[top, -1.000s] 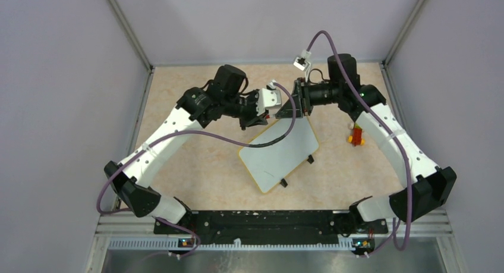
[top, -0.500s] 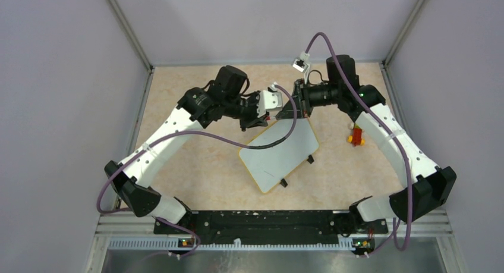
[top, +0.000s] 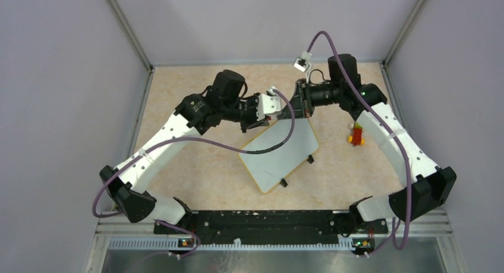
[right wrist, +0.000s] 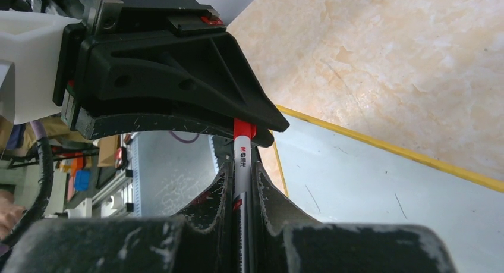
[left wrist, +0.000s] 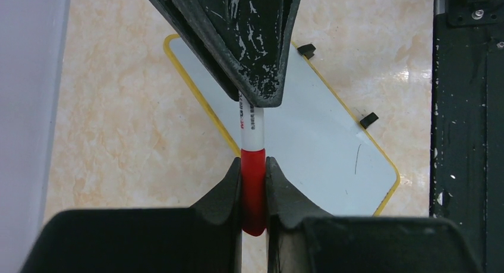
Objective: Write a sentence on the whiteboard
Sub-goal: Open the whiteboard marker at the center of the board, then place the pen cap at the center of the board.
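Noted whiteboard (top: 279, 157) lying on tabletop (top: 196, 166); marker (left wrist: 252, 130) above its far corner, between left hand (left wrist: 254, 190) and right hand (right wrist: 242, 184); small object (top: 356, 134) right of whiteboard.

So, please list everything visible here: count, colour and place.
whiteboard: one, white with yellow rim, lying mid-table
clip feet: two, black, on the board's right edge
marker: one, white barrel and red cap, held above the board's far corner
small object: one, red-orange, on the table right of the board
table: one, beige marbled, under everything
cables: two, purple, one along each arm
left pincer: one, black, shut on the marker's red cap
right pincer: one, black, shut on the marker's white barrel
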`<action>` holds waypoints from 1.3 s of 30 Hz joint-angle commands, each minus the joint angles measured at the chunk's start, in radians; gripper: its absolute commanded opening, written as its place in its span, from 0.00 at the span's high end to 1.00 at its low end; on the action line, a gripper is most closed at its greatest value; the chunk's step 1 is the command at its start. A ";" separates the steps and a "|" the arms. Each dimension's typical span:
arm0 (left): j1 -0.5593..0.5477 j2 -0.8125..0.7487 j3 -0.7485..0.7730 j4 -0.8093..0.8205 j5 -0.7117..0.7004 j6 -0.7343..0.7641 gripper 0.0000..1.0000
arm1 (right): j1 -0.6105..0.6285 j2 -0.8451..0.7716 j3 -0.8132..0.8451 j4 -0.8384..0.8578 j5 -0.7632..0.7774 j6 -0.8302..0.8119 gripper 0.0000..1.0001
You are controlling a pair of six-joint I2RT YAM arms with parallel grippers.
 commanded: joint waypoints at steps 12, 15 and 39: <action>0.312 -0.118 -0.231 -0.074 -0.008 0.080 1.00 | -0.178 -0.058 0.077 -0.138 -0.069 -0.151 1.00; 0.348 -0.138 -0.350 -0.012 -0.076 0.059 1.00 | -0.189 -0.082 0.029 -0.117 -0.063 -0.147 1.00; 0.506 0.118 -0.700 0.260 -0.282 0.018 0.94 | -0.196 -0.190 -0.203 -0.035 -0.018 -0.187 1.00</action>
